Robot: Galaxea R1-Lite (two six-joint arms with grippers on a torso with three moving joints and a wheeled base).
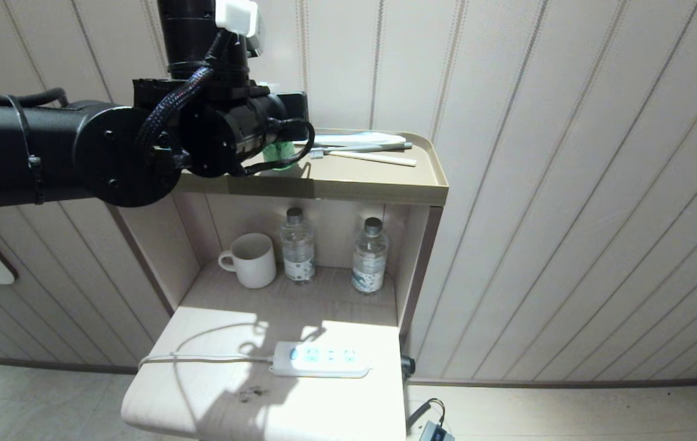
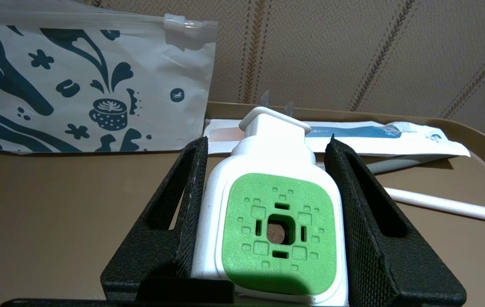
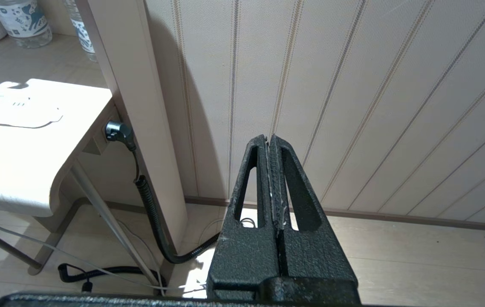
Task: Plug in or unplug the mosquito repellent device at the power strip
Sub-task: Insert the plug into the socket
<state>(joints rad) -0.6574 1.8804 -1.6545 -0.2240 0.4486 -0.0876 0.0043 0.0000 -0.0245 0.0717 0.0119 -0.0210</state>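
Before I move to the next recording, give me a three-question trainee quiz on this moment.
1. True or false: the mosquito repellent device is plugged into the power strip.
2. Which pincer has the device between its fingers? A) left B) right C) neither
3. Fill in: on the middle shelf, beside two water bottles, stands a white ____.

Key:
1. False: the left pincer has it up over the top shelf; the strip lies on the lowest surface with nothing plugged in.
2. A; the right pincer is shut on nothing, off to the side.
3. Mug.
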